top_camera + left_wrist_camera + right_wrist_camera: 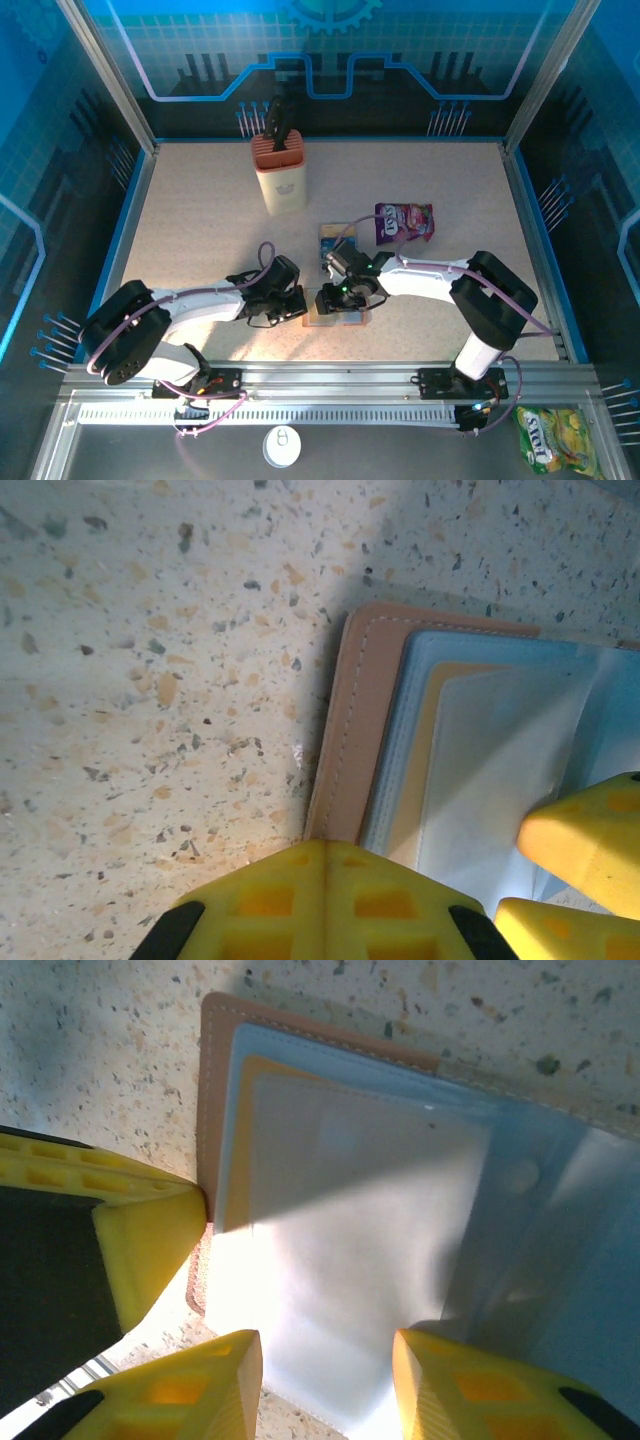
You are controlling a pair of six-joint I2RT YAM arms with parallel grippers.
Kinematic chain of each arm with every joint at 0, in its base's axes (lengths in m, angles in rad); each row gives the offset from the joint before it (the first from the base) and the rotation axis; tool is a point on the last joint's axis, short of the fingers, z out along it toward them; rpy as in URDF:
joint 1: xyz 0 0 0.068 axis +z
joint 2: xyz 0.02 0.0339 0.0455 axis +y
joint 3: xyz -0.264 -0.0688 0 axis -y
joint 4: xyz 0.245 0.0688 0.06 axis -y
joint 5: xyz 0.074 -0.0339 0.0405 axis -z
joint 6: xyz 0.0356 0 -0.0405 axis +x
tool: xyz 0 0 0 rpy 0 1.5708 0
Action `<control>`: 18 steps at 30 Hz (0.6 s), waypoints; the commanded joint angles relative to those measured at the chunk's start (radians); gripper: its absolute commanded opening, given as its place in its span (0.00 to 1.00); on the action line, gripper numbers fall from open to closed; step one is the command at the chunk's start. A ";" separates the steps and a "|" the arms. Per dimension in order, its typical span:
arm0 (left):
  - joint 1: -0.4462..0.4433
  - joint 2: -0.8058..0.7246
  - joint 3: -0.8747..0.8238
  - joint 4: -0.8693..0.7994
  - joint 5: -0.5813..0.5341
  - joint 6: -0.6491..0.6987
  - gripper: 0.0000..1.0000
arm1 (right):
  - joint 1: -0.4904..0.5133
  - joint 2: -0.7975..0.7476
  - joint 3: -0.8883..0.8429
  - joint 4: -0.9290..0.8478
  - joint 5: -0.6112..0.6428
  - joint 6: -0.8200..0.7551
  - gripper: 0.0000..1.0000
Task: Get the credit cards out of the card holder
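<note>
The brown leather card holder (345, 320) lies open on the table between both arms, its grey-blue pockets (540, 1220) facing up. A pale card (360, 1220) with a tan-orange edge (430, 760) behind it sits in the left pocket. My left gripper (325, 850) is shut, its tip touching the holder's leather edge (350, 730). My right gripper (325, 1380) is open, one finger on either side of the pale card's near end. Another teal card (334, 240) lies flat on the table behind the holder.
A purple snack packet (405, 222) lies right of the loose card. A beige knife block (280, 172) stands at the back. A yellow-green bag (555, 440) and a white round lid (282, 447) rest beyond the near rail.
</note>
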State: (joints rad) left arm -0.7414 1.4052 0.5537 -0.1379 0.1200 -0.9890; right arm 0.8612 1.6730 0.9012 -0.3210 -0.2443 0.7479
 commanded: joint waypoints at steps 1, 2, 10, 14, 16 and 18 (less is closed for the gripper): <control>0.003 -0.021 -0.004 -0.069 -0.022 -0.002 0.00 | -0.015 -0.015 -0.016 -0.001 -0.019 -0.016 0.39; 0.002 -0.028 0.000 -0.073 -0.021 -0.002 0.00 | -0.016 -0.013 -0.016 0.010 -0.029 -0.016 0.39; 0.002 -0.096 0.038 -0.094 -0.017 -0.006 0.07 | -0.031 -0.009 -0.062 0.045 -0.054 -0.010 0.38; 0.004 -0.096 0.032 -0.038 0.009 -0.029 0.14 | -0.035 -0.004 -0.065 0.046 -0.061 -0.019 0.38; 0.003 -0.084 0.028 0.008 0.030 -0.044 0.18 | -0.037 -0.007 -0.066 0.040 -0.060 -0.024 0.38; 0.002 -0.065 0.029 0.042 0.044 -0.055 0.19 | -0.040 -0.013 -0.071 0.042 -0.059 -0.025 0.38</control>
State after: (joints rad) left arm -0.7414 1.3262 0.5663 -0.1577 0.1261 -1.0199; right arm 0.8341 1.6718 0.8543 -0.2596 -0.2935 0.7383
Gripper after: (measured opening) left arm 0.185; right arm 0.381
